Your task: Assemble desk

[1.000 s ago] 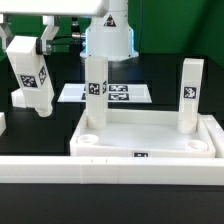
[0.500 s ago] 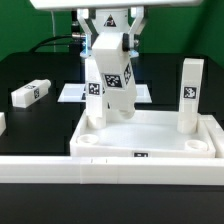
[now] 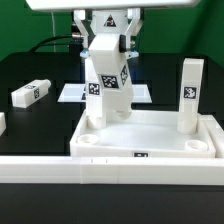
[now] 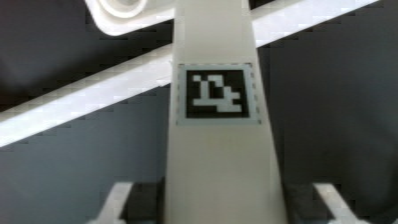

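My gripper (image 3: 110, 58) is shut on a white leg block (image 3: 110, 82) and holds it tilted over the back left part of the rimmed tabletop (image 3: 140, 150). One leg (image 3: 90, 104) stands upright just behind it at the back left corner. Another leg (image 3: 190, 95) stands upright at the right. A further leg (image 3: 32, 92) lies on the black table at the exterior view's left. In the wrist view the held leg (image 4: 217, 92) runs out from between my fingers (image 4: 121, 200), with the tabletop's rim (image 4: 80, 98) and a round socket (image 4: 121, 12) behind it.
The marker board (image 3: 138, 93) lies behind the tabletop. A long white border bar (image 3: 110, 168) runs along the front. A small white piece (image 3: 2, 122) shows at the left edge.
One second ago my gripper held the leg at the exterior view's left, in front of the lying leg. It has carried it right to the tabletop's back left corner. Little moved in the last half second.
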`<action>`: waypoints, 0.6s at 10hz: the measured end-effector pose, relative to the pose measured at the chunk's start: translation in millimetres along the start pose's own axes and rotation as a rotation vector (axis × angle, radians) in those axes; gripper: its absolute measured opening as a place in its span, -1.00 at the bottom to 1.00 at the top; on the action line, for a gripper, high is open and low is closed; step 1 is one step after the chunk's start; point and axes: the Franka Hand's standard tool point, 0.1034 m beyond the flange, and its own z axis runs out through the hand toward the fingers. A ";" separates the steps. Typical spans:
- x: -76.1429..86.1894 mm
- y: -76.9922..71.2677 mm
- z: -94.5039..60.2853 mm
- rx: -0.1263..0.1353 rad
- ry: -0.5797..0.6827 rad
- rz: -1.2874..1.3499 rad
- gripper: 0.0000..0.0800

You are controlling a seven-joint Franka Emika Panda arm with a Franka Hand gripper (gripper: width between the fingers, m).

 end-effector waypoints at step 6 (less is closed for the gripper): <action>-10.1 -37.6 1.0 0.012 0.024 -0.150 -0.27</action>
